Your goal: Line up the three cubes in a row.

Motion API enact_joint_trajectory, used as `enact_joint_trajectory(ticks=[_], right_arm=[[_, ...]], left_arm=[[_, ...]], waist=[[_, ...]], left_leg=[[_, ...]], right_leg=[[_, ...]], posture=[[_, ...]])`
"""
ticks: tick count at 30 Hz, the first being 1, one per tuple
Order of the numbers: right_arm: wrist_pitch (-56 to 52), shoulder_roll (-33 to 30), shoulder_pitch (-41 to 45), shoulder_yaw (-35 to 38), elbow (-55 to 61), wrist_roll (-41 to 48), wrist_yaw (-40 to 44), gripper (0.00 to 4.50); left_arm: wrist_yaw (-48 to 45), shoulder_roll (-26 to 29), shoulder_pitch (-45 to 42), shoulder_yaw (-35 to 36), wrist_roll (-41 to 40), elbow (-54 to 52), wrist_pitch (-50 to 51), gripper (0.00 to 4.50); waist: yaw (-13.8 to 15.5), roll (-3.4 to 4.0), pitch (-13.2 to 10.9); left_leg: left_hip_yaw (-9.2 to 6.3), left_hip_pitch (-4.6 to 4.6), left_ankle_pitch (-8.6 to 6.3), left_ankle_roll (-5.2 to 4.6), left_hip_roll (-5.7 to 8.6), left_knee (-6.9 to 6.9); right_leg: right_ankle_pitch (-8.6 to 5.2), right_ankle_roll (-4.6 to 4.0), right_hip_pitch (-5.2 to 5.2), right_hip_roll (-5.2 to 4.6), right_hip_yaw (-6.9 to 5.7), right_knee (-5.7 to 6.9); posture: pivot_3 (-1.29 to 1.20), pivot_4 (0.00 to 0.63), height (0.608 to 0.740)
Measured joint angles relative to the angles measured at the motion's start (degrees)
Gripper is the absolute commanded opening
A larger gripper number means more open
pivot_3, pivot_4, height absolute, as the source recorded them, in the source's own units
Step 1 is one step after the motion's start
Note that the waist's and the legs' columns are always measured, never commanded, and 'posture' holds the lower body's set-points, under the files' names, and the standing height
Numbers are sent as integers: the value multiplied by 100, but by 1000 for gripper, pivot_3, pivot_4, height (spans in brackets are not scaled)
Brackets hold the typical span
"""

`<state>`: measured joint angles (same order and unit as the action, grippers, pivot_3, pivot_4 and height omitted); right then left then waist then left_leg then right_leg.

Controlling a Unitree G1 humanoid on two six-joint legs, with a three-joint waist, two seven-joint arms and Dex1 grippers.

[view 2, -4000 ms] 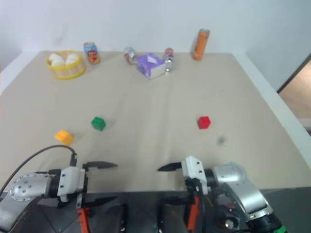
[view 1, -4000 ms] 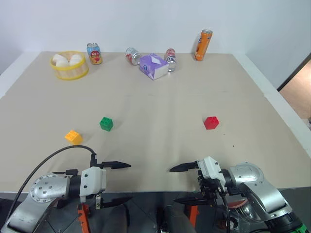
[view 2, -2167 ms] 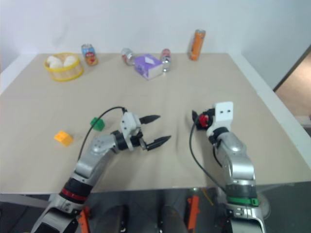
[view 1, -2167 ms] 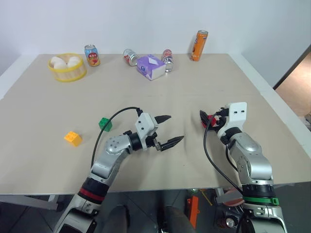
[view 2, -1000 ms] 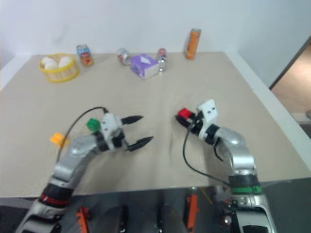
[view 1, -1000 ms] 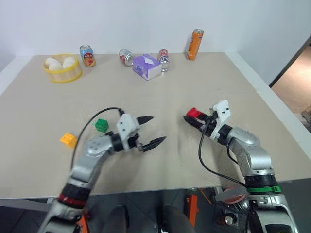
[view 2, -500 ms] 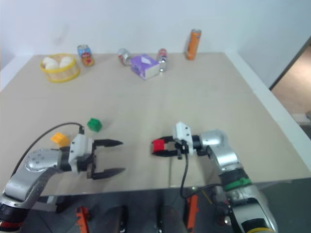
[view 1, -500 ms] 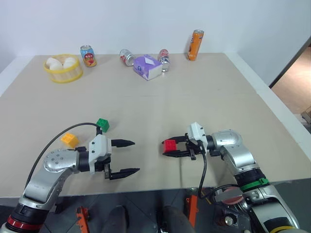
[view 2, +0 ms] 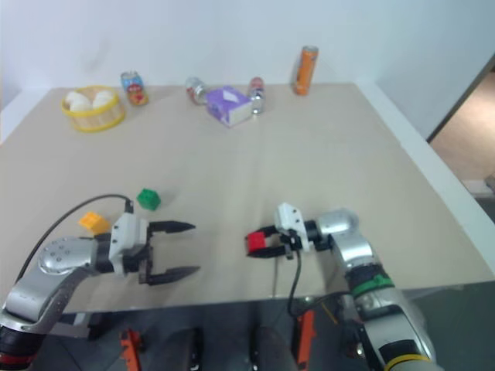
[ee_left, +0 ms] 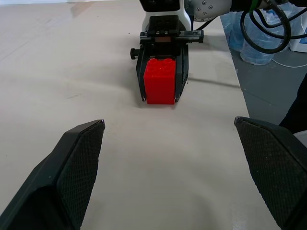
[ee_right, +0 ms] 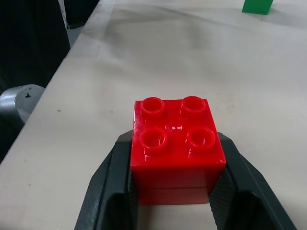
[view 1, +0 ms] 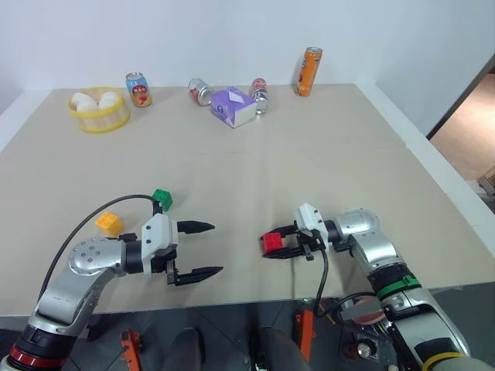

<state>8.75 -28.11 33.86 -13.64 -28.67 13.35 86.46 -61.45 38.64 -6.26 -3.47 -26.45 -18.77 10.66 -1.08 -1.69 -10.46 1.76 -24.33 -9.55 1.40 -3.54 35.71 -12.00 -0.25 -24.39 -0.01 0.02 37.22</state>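
The right pincer (view 1: 272, 244) is gripping the red cube (view 1: 271, 243) between its two black fingers, low at the beige desk (view 1: 309, 170) surface near the front edge; whether the cube is resting on the desk cannot be told. In the right wrist view the red cube (ee_right: 177, 147) is sitting studs-up, with a finger pressing against each side. In the left wrist view the same cube (ee_left: 159, 80) is showing straight ahead, framed by the right pincer's fingers.

The left pincer (view 1: 203, 250) is hanging open, fingers spread wide with nothing between them, pointing across toward the red cube and standing well apart from it.

The green cube (view 1: 162, 199) is lying on the desk just behind the left pincer's white housing, and the yellow-orange cube (view 1: 109, 224) is lying farther toward the robot's left, near the green one but not touching it.

Along the far edge of the desk a yellow basket (view 1: 98, 113) of white eggs, a purple box (view 1: 233, 107), an upright orange can (view 1: 308, 72) and several smaller cans are standing or lying, well apart from the cubes.
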Motion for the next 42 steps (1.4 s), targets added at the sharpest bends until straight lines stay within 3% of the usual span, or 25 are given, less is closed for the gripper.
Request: enact_joint_trajectory(ticks=[4, 6, 14, 24, 39, 42], right_arm=[[25, 38, 47, 0, -31, -10, 40, 4108], [17, 40, 47, 1, -29, -7, 56, 4453], [-1145, 20, 132, 309, 964, 722, -63, 4453], [-2694, 513, 707, 471, 2155, 950, -1660, 4453], [-2668, 705, 791, 467, 2059, 861, -2060, 4453], [-2653, 706, 791, 467, 2060, 837, -2069, 4500]], left_arm=[[194, -24, 22, 19, -11, -5, 117, 4500], [353, -116, 40, 108, -64, -40, 230, 4500], [1684, -364, -205, 740, -276, -205, 1105, 4500], [3397, -364, -1187, 1046, 409, 255, 2459, 4500], [3772, -705, -1400, 572, 882, 1108, 3256, 4500], [3849, -826, -1460, 568, 924, 1160, 3309, 3722]], waist=[[0, 0, 0], [0, 0, 0], [1, 0, 0], [-4, -1, 0], [-4, -2, 0], [-4, -2, 1]], left_leg=[[1, 0, 0, 0, 0, 0], [2, 0, 0, 0, 0, 0], [-3, 3, 2, 2, -3, 2], [-3, 2, -2, 11, -1, -4], [-3, 0, -5, 16, -1, -4], [-3, 0, -5, 16, -1, -5]], right_leg=[[0, 0, 0, -1, 0, 0], [1, 1, 0, -1, 1, 0], [5, 8, -1, 3, -1, 11], [13, 22, -4, 5, 1, 13], [11, 25, -7, 6, 2, 14], [11, 25, -7, 6, 2, 14]], posture=[[0, 150, 740], [0, 150, 740], [0, 150, 740], [0, 150, 740], [0, 150, 740], [0, 150, 740]])
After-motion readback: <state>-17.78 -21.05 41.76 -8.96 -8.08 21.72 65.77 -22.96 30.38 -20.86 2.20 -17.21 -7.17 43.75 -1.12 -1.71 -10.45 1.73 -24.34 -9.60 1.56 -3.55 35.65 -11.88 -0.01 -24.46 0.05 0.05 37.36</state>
